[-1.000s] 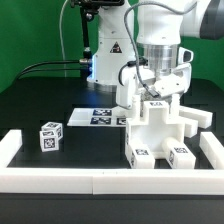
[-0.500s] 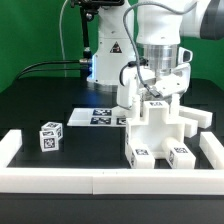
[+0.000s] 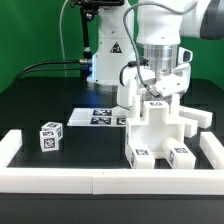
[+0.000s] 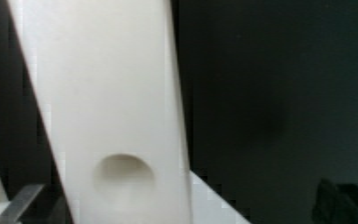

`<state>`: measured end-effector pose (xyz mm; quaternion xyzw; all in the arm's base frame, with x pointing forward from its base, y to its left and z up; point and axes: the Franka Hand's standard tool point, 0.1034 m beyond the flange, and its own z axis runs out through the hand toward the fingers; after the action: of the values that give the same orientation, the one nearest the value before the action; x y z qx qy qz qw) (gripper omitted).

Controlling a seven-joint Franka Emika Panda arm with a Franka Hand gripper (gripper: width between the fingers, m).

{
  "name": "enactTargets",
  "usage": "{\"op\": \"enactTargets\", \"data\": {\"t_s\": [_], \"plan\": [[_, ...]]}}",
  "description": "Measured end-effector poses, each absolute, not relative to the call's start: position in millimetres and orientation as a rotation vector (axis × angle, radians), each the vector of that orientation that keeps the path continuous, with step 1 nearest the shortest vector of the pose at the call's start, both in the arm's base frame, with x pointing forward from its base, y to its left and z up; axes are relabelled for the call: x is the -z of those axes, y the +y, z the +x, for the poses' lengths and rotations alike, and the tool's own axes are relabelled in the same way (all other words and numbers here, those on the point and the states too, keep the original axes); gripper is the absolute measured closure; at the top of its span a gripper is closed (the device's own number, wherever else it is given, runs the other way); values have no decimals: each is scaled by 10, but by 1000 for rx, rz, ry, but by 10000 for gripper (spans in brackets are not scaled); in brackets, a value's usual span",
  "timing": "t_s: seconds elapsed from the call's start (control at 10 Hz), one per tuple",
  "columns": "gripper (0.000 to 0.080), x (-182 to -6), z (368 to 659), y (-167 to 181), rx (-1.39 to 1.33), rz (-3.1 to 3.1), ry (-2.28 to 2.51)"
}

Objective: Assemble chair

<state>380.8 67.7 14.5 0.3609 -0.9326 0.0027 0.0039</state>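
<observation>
Fingers apart, the end effector point(image 3: 158, 92) hangs over the white chair assembly point(image 3: 160, 125) on the black counter point(image 3: 50, 100), 2 tagged blocks point(image 3: 51, 136) close together.

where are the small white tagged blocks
In the exterior view's left half, the small white tagged blocks sit on the black table, between the marker board and the white front rail.
</observation>
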Motion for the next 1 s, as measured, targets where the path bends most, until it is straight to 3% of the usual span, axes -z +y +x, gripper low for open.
{"op": "enactTargets", "data": {"t_s": [0.5, 1.0], "plan": [[151, -175, 3850, 612, -64, 1172, -2950], [151, -325, 3982, 402, -156, 1506, -2860]]}}
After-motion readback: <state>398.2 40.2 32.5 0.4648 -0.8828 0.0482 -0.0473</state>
